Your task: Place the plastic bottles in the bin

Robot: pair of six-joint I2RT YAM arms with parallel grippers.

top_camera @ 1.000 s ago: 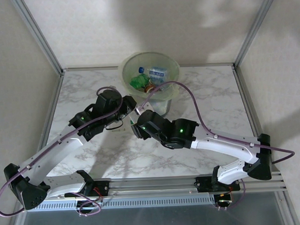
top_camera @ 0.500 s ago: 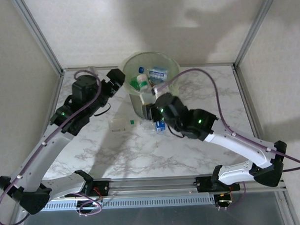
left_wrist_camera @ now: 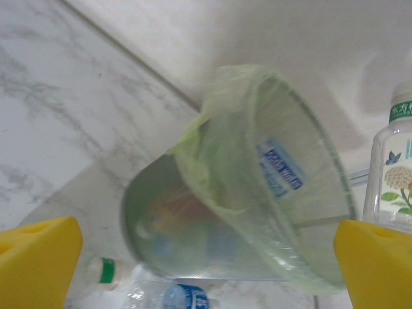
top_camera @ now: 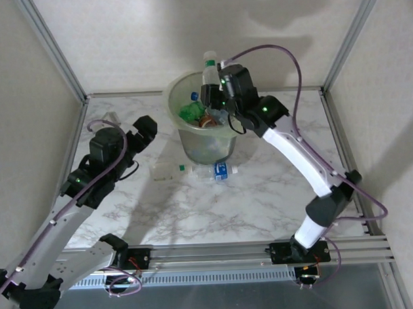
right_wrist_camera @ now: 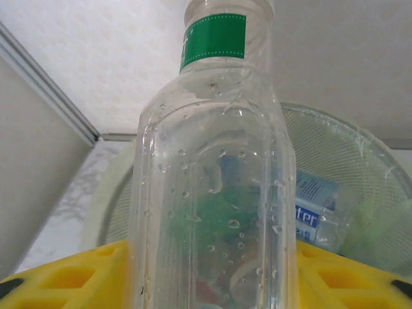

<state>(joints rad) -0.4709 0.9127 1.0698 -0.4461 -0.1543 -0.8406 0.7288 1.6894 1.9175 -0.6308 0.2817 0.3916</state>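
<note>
Where the right gripper [top_camera: 214, 94] hung: over the bin [top_camera: 193, 147], fingers clamped on an upright clear bottle [top_camera: 209, 66].
Left gripper [top_camera: 150, 127]: was spread wide, empty, left of the bin.
In the bin: green and blue-labelled bottles [top_camera: 191, 112].
Table [top_camera: 276, 193]: white marble-look, grey veins; two bottles [top_camera: 220, 171] lay at the bin's foot.
Room: pretty plain pale walls, aluminium corner posts [top_camera: 54, 55].

Bagged pale-green bin [left_wrist_camera: 151, 193] on marble counter [left_wrist_camera: 77, 129], blue-labelled bottle [left_wrist_camera: 280, 168] inside, crushed bottles [left_wrist_camera: 180, 299] lying at its base, flower-labelled bottle [left_wrist_camera: 393, 174] at right edge, yellow fingers [left_wrist_camera: 35, 261] wide apart.
</note>
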